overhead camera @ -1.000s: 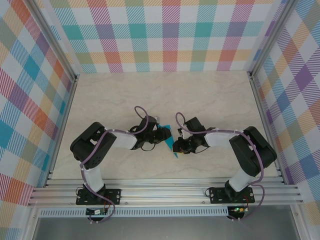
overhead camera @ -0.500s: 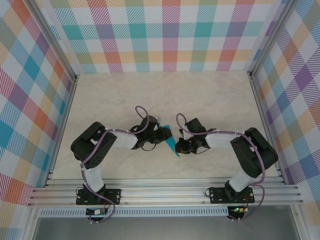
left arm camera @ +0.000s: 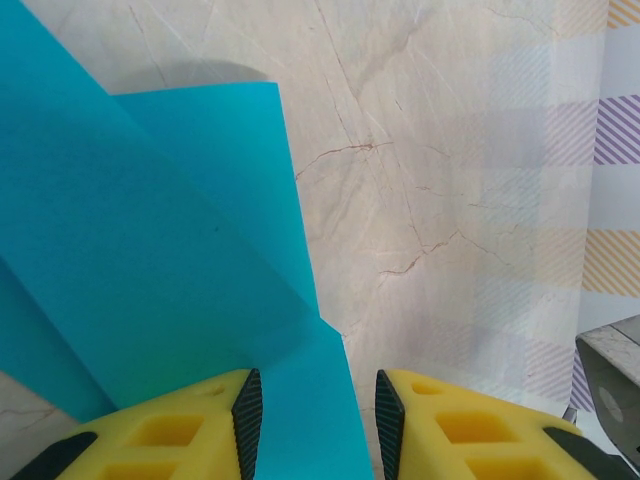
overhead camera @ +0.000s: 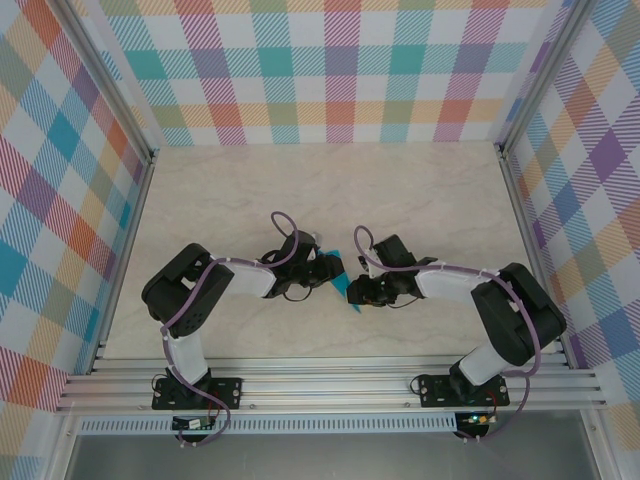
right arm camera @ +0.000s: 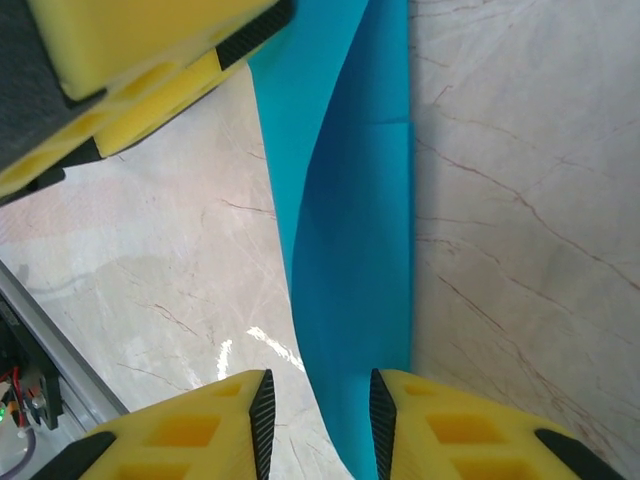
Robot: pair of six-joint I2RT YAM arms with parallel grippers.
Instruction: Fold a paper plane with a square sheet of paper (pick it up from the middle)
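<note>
While paper [left arm camera: 150,250] threads left gripper [left arm camera: 312,415], right gripper [right arm camera: 318,415] straddling it, seemingly unclamped

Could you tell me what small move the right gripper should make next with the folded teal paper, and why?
Probably close the right gripper gently on the folded teal-blue sheet of paper: its jaws stand apart with the sheet running loose between them, while the left gripper straddles its other end.
</note>
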